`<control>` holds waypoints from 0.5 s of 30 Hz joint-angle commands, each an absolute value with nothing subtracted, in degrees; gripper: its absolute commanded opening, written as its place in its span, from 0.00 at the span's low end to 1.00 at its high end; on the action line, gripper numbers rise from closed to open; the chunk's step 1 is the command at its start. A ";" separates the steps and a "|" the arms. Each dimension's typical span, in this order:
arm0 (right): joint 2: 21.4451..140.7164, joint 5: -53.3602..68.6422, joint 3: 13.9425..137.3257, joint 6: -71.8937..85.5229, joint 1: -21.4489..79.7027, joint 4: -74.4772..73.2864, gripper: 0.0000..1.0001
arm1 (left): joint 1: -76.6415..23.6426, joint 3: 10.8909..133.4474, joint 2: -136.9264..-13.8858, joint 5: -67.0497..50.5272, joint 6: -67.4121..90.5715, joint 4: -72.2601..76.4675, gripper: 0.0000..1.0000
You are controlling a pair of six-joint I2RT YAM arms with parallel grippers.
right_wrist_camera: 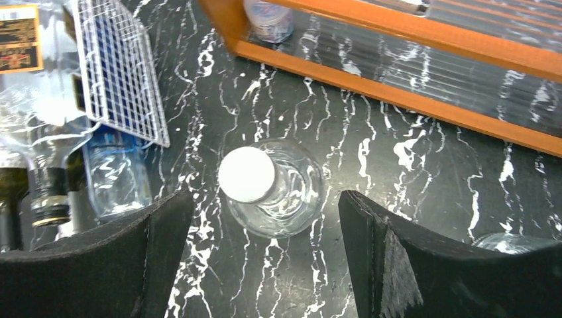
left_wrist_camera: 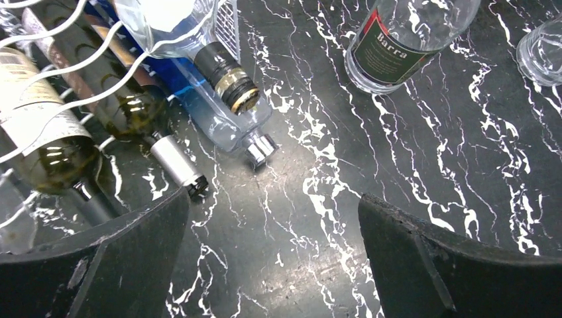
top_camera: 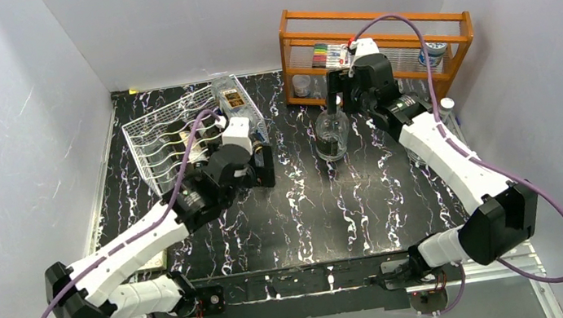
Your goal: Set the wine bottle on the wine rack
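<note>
The wine bottle [top_camera: 332, 134] is clear glass with a white cap and a dark label, and it stands upright mid-table. In the right wrist view I see it from above [right_wrist_camera: 272, 189]. It also shows in the left wrist view [left_wrist_camera: 404, 36]. My right gripper [top_camera: 336, 98] is open above it, and its fingers [right_wrist_camera: 265, 218] stand wide apart just short of the bottle. The white wire wine rack [top_camera: 177, 136] stands at the back left and holds several lying bottles [left_wrist_camera: 228, 76]. My left gripper [top_camera: 263, 165] is open and empty by the rack's right end [left_wrist_camera: 275, 218].
An orange wooden shelf [top_camera: 376, 31] with markers and jars stands at the back right, just behind the right gripper. A glass [left_wrist_camera: 543, 46] and a small bottle [top_camera: 446, 108] stand on the right. Bottle necks [left_wrist_camera: 175, 162] stick out of the rack towards the left gripper.
</note>
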State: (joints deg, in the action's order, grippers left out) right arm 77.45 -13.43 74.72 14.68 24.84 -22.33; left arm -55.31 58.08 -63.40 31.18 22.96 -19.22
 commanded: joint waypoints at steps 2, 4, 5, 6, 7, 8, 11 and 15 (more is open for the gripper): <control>79.52 -7.96 80.45 12.39 24.80 -23.25 0.89 | -46.01 60.56 -65.25 14.40 22.97 -17.31 0.98; 81.29 -8.14 81.37 11.65 24.85 -24.79 0.84 | -44.31 60.80 -65.60 12.09 22.84 -18.46 0.98; 82.04 -8.11 81.68 11.34 24.84 -25.49 0.82 | -43.64 61.02 -65.67 11.16 22.65 -19.35 0.98; 82.68 -7.92 81.82 11.12 24.85 -25.97 0.81 | -42.37 61.22 -65.77 10.00 22.27 -20.16 0.98; 83.17 -7.76 81.76 11.01 24.87 -26.09 0.79 | -41.53 61.25 -65.75 8.31 21.75 -20.93 0.98; 83.61 -7.61 81.85 10.98 24.83 -26.17 0.78 | -40.37 61.27 -65.62 6.46 21.33 -21.44 0.98; 84.86 -7.75 82.32 10.98 24.79 -26.84 0.71 | -36.32 60.69 -64.96 -0.08 19.10 -22.01 0.98; 86.55 -9.00 84.30 10.78 24.86 -29.17 0.51 | -31.60 57.45 -62.56 -3.31 17.58 -20.78 0.98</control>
State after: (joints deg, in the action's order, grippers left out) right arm 85.97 -8.40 79.44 11.55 24.84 -27.77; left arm -35.20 58.83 -66.19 3.53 20.10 -20.62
